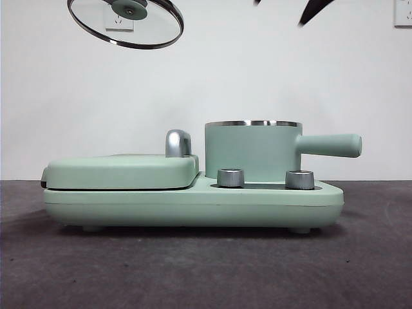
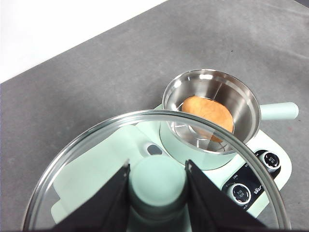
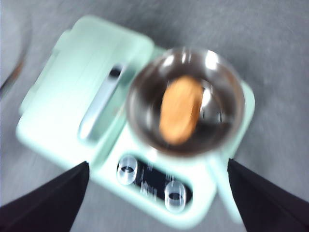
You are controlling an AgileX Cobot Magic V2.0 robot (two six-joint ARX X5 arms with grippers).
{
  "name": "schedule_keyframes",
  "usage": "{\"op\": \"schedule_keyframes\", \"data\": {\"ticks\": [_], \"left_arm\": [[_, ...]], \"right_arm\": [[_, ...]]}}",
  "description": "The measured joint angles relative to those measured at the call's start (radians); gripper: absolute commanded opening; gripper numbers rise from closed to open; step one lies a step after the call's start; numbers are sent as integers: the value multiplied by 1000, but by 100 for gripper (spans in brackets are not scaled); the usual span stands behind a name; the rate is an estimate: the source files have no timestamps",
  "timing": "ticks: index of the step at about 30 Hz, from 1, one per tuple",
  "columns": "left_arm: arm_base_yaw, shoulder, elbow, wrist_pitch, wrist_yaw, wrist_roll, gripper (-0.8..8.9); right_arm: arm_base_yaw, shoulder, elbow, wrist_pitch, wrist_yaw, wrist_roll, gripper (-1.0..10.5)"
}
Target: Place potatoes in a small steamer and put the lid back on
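The mint-green small steamer (image 1: 252, 149) stands on the right half of the appliance, its long handle (image 1: 329, 145) pointing right. An orange-brown potato (image 2: 206, 112) lies inside its steel bowl, also seen from above as a blurred potato (image 3: 180, 109). My left gripper (image 2: 158, 186) is shut on the mint-green knob of the glass lid (image 1: 126, 22), which hangs tilted high above the griddle side, up and left of the steamer. My right gripper (image 3: 157, 193) is open and holds nothing, high above the steamer (image 3: 186, 99); its black tips (image 1: 312, 9) show at the top edge.
The flat mint-green griddle cover (image 1: 119, 170) with a chrome handle (image 1: 177, 143) fills the appliance's left half. Two chrome dials (image 1: 230, 177) sit on the base in front of the steamer. The dark grey table (image 1: 206, 270) stretches all around.
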Motion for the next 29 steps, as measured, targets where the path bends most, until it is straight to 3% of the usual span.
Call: {"op": "schedule_keyframes", "data": {"ticks": [9,16,21,29], "left_arm": [[-62,26,0,26,0,-2,16],[-132,122,0,133,0,-8,16],[-184,186,0,237,1,-8,16],[-233,311,0,457,0,-8,16]], "right_arm": [[51,-463,-484,0,-1,-23,456],[64,-747,-816,65,-5,-14,456],[64,-958,-1023,306,-6,23,456],[64,-1163,-1211,366,-6,134,456]]}}
